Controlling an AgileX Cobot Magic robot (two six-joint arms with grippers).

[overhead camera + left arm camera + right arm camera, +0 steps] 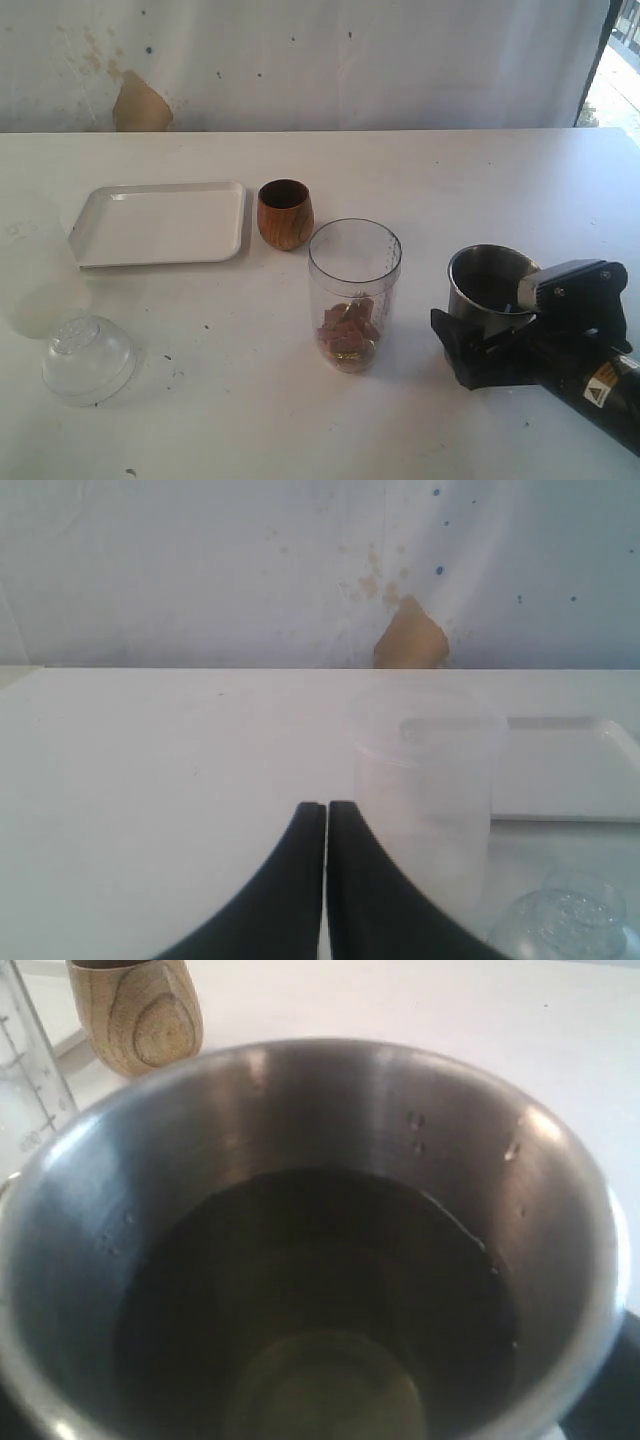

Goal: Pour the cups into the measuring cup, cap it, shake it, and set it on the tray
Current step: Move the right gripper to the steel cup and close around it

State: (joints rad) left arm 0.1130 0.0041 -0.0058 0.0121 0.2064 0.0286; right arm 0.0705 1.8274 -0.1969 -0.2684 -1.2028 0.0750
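Nearest, at the front right of the white bench [450,180], the black right tool [478,345] stands with its jaws wide open around the lower part of the tapered stainless-steel tumbler [490,280]. This tumbler stands upright on the bench, and the right wrist view shows a dark, clear liquid inside it. At the front left lies the clear plastic dome-shaped lid [88,358], resting on the bench right beside a frosted translucent container. The left tool [326,815] shows only in its own wrist view: its two black fingers are pressed together with nothing between them, and the frosted translucent container [425,780] stands upright just beside them. A little further back, in the middle of the bench, stands the tall clear plastic measuring cup [355,290] with printed marks down one side. It is upright, without a cap, left of the steel tumbler and not touching it, and small pinkish-brown cubes lie at its bottom. Behind it and slightly to the left is the small rounded brown wooden cup [285,215], upright. Just beside this cup, further left, lies the flat white rectangular tray [160,222] with nothing on it. At the back hangs a white wall [400,60] with a brown patch.
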